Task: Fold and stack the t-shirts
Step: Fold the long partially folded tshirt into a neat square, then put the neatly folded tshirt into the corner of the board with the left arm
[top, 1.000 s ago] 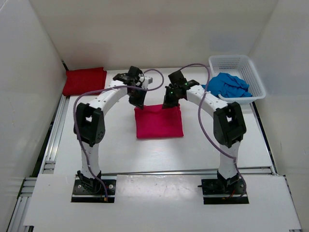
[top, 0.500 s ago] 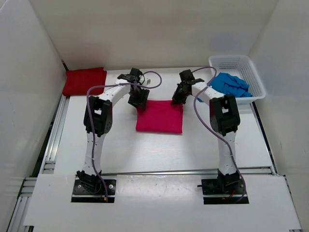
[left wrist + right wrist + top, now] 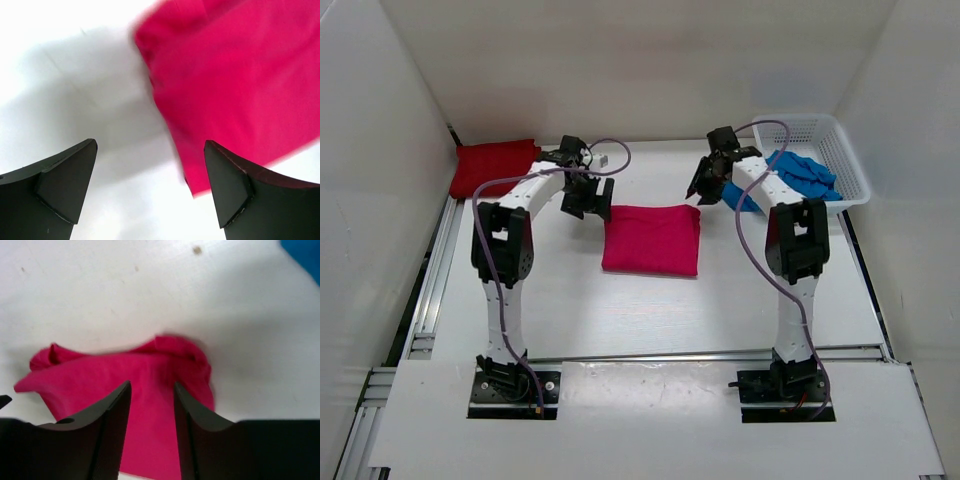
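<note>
Left gripper [image 3: 149, 150] fingers stand wide apart and empty, just beside the far left corner of the pink shirt [image 3: 652, 240]. Right gripper [image 3: 151, 390] fingers show a narrow gap and hold nothing, near its far right corner. The pink shirt lies folded mid-table [image 3: 650, 320], the red shirt [image 3: 495, 168] folded at far left, the blue shirt [image 3: 800, 175] crumpled in the basket [image 3: 820, 128]

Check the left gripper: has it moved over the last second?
Yes. The left gripper has shifted left, off the pink shirt and closer to the dark red shirt, which stayed put.
</note>
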`<state>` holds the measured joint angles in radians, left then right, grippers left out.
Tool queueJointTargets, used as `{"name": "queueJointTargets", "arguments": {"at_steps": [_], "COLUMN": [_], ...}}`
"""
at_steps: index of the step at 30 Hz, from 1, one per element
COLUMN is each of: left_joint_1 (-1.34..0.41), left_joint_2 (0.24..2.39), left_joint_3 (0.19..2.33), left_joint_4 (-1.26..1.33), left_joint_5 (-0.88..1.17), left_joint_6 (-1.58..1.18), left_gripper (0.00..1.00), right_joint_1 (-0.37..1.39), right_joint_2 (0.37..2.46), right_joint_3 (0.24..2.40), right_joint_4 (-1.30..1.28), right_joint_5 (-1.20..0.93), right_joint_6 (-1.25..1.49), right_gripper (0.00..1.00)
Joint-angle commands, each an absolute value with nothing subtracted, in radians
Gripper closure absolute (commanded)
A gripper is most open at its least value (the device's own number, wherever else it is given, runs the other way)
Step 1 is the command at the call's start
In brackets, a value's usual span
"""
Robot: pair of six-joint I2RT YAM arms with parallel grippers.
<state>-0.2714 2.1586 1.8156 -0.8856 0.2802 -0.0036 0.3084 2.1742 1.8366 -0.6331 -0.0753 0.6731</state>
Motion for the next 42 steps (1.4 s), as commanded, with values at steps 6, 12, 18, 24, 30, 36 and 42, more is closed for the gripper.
{"name": "queueJointTargets", "arguments": {"at_steps": [6, 12, 18, 24, 30, 36, 42], "left_joint_1": [-0.276, -0.287, -0.330, -0.342, -0.342, -0.278, -0.247], "left_joint_2": [2.016, 2.092, 2.141, 2.256, 2.330, 2.263, 2.218], "left_joint_3": [1.583, 1.595, 1.563, 1.546, 1.601, 1.709, 1.919], "left_joint_4": [-0.818, -0.808, -0.808, -0.827, -0.867, -0.917, -0.997], "left_joint_5": [0.419, 0.475, 0.538, 0.669, 0.690, 0.603, 0.183], "left_joint_6": [0.000, 0.000, 0.000, 0.000, 0.000, 0.000, 0.000], "left_gripper": [0.00, 0.00, 0.00, 0.22, 0.68, 0.90, 0.90], "right_joint_1": [0.354, 0.364, 0.364, 0.364, 0.364, 0.364, 0.364], "right_joint_2": [1.964, 2.016, 2.086, 2.097, 2.079, 2.046, 1.965], "right_joint_3": [1.555, 1.471, 1.460, 1.413, 1.394, 1.385, 1.439], "right_joint_4": [-0.746, -0.664, -0.646, -0.574, -0.554, -0.532, -0.604], "right_joint_5": [-0.026, -0.126, -0.159, -0.199, -0.209, -0.232, -0.170], "right_joint_6": [0.578, 0.618, 0.646, 0.664, 0.664, 0.655, 0.623], "right_gripper": [0.34, 0.33, 0.49, 0.67, 0.71, 0.69, 0.63]}}
